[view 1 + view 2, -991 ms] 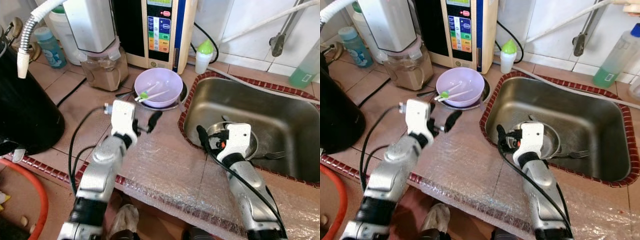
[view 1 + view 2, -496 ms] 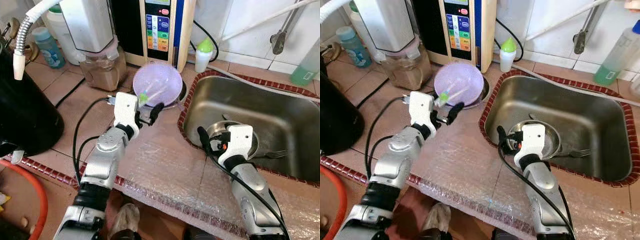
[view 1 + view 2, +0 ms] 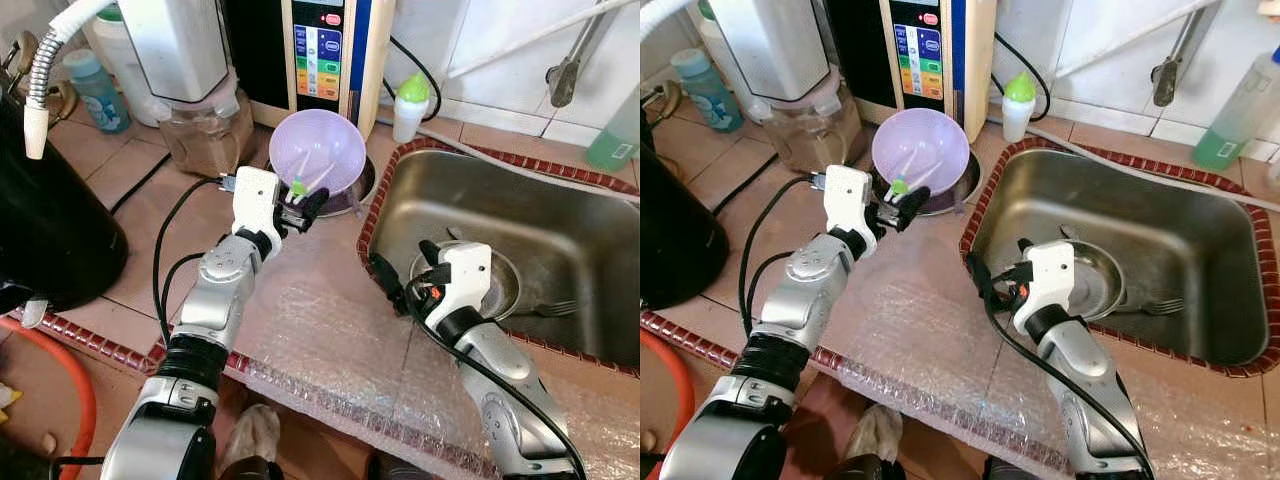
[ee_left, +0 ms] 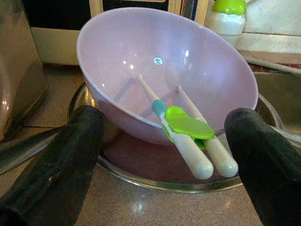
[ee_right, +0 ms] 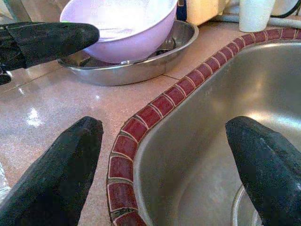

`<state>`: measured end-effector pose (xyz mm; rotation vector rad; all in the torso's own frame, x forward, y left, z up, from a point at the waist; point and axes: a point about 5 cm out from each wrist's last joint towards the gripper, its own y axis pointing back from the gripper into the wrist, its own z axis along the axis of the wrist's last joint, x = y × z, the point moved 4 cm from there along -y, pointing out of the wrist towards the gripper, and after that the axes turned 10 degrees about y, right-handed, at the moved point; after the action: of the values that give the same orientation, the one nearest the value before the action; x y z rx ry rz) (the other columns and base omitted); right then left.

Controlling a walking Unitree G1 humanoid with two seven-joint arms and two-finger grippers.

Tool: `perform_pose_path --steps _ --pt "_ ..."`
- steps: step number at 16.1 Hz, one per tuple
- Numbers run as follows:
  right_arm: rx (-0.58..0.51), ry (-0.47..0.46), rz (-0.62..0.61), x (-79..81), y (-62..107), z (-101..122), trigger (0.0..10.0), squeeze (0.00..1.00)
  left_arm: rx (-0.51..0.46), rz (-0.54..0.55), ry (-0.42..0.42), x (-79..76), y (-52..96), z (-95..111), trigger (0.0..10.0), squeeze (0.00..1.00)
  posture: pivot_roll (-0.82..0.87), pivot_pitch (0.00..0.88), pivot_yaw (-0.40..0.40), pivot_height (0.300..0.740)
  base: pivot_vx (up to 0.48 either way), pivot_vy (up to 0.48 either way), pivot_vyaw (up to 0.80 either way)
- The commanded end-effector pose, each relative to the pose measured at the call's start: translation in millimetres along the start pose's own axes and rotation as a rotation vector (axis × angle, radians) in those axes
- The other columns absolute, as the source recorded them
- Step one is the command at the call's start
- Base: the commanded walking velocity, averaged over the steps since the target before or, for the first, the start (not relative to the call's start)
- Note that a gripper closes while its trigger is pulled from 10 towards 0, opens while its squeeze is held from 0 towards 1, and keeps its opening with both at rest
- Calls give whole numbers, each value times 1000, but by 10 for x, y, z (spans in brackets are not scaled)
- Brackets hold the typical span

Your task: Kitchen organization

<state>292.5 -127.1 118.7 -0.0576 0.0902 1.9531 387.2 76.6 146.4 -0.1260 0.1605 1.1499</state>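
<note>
Left hand (image 3: 297,207) is up at the near rim of the lilac bowl (image 3: 318,150), its two black fingers spread wide on either side of the chopstick ends, gripping nothing. The bowl is smooth glossy plastic, round and deep, tipped so its mouth faces the robot, and it rests in a shallow shiny steel dish (image 4: 141,170) on the pinkish tiled table (image 3: 170,215) beside the sink. Inside it lies one pair of pale training chopsticks (image 4: 188,141), joined by a bright green clip; their long axis runs from the bowl's bottom out over the near rim, rounded butt ends pointing toward the left hand.

Right hand (image 3: 992,278) hovers over the sink's near-left corner, fingers parted and empty, above the curved border of small red tiles (image 5: 141,127). The sink (image 3: 570,230) is brushed stainless steel, with one round metal plate (image 3: 1102,285) and one fork (image 3: 1155,307) at the bottom. A crinkly clear plastic sheet (image 3: 330,330) covers the table's front edge.
</note>
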Motion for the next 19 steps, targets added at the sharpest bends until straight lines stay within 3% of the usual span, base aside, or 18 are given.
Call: perform_pose_path --steps 1,7,10,14,15,17,19 --pt "-9 -1 4 18 19 36 10000 0 -20 3 -16 29 4 59 10000 0 -184 101 60 740 0 0 0" --pt "-14 9 -11 -13 -27 52 10000 0 -189 30 -40 112 174 522 10000 0 -158 100 48 740 0 0 0" --pt "-21 -1 25 47 -80 60 10000 0 -245 55 -35 98 422 610 10000 0 -121 91 32 740 0 0 0" --pt "-19 2 54 90 -128 54 10000 0 -159 48 -41 31 834 139 10000 0 -104 89 17 740 0 0 0" --pt "-17 6 59 89 -134 48 10000 0 -118 -38 -71 -113 883 15 10000 0 -104 89 17 740 0 0 0" --pt "-16 7 60 83 -138 46 10000 0 -57 -117 -88 -249 876 -142 10000 0 -103 87 12 740 0 0 0" --pt "-18 10 63 89 -139 53 10000 0 -42 -144 -148 -263 779 -216 10000 0 -114 87 11 740 0 0 0"
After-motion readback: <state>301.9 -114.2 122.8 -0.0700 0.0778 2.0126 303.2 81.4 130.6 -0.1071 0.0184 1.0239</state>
